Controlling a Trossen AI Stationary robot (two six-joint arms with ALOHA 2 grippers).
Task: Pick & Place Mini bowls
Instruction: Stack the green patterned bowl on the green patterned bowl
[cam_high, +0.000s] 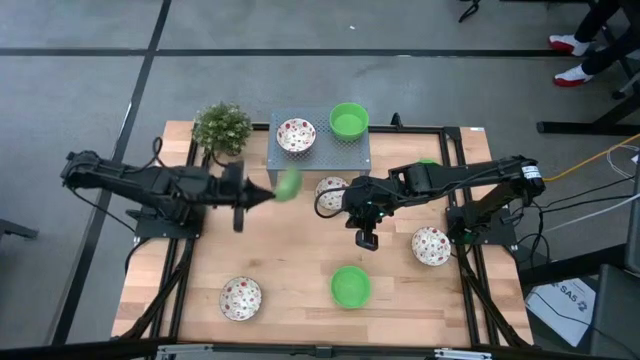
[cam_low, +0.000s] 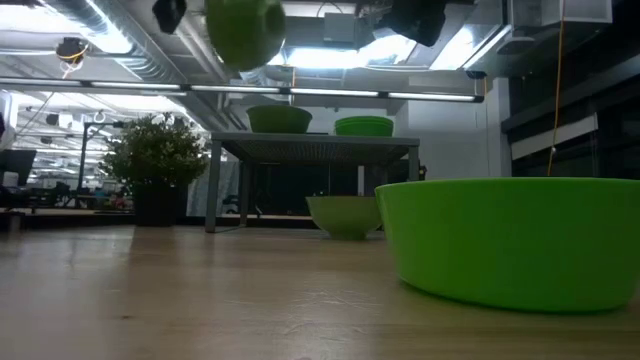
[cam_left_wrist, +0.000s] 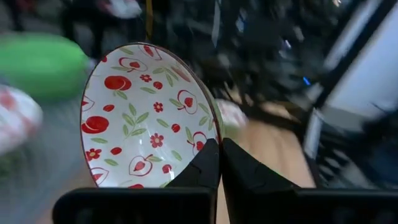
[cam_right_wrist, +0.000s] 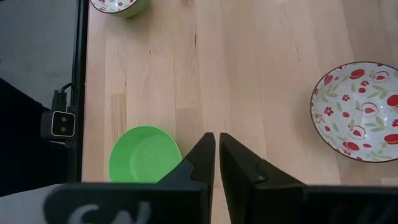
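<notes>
Wooden worktop (cam_high: 290, 250) carries scattered bowls; left pincer (cam_high: 272, 193) grasps a patterned bowl (cam_left_wrist: 146, 118) aloft near the stand (cam_high: 320, 150); right pincer (cam_high: 366, 240) hangs clenched, empty.

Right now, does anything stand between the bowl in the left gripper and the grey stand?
Nothing visible does. The left gripper holds the bowl beside a corner of the stand; only air lies between.

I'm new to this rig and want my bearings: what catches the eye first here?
The left hand holds a patterned bowl by its rim, tipped on edge above the table near the grey stand. Two bowls sit on that stand, one patterned, one green. The right hand hangs shut over mid-table, near a green bowl.
</notes>
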